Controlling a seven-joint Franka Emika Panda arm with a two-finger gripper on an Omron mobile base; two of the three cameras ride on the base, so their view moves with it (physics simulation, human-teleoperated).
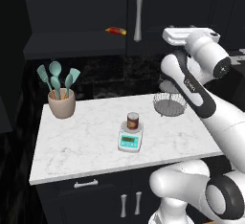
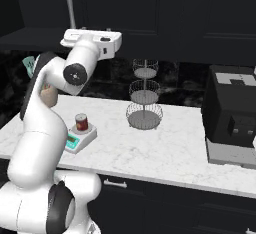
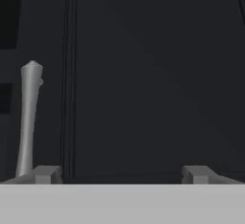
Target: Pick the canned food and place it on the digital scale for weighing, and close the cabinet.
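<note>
From the left base camera we see the small dark-red cylindrical can (image 1: pixel 132 121) with its pale metal top standing upright on the round plate of the teal-and-white digital scale (image 1: pixel 130 140), which sits near the middle of the white marbled countertop (image 1: pixel 76 146). A tan ceramic pot holding teal utensils (image 1: pixel 61 102) stands at the counter's back left, and a tiered wire basket stand (image 1: pixel 169 104) at its back right. Above, the large black upper wall cabinet (image 1: pixel 86 12) has its left door swung open, with a flat red-and-yellow packet (image 1: pixel 116 30) lying on the shelf inside. A long silver bar handle (image 1: pixel 139 11) runs down the right door. Our white arm's hand is raised up to cabinet height on the right.

From the right base camera the can (image 2: pixel 81 122) is again on the scale (image 2: pixel 78 138), left of the wire stand (image 2: pixel 144 95). A black boxy appliance (image 2: pixel 231 120) rests on the counter's right end. The arm's hand is held level in front of the dark cabinet face, near the silver handle (image 2: pixel 69 4).

Through the hand camera we look straight at a black panelled door (image 3: pixel 153 74). The gripper (image 3: pixel 121 174) has its two fingertips (image 3: pixel 46 174) spread wide apart and nothing between them. The silver handle (image 3: pixel 27 117) rises just above the one fingertip; we cannot tell whether they touch.
</note>
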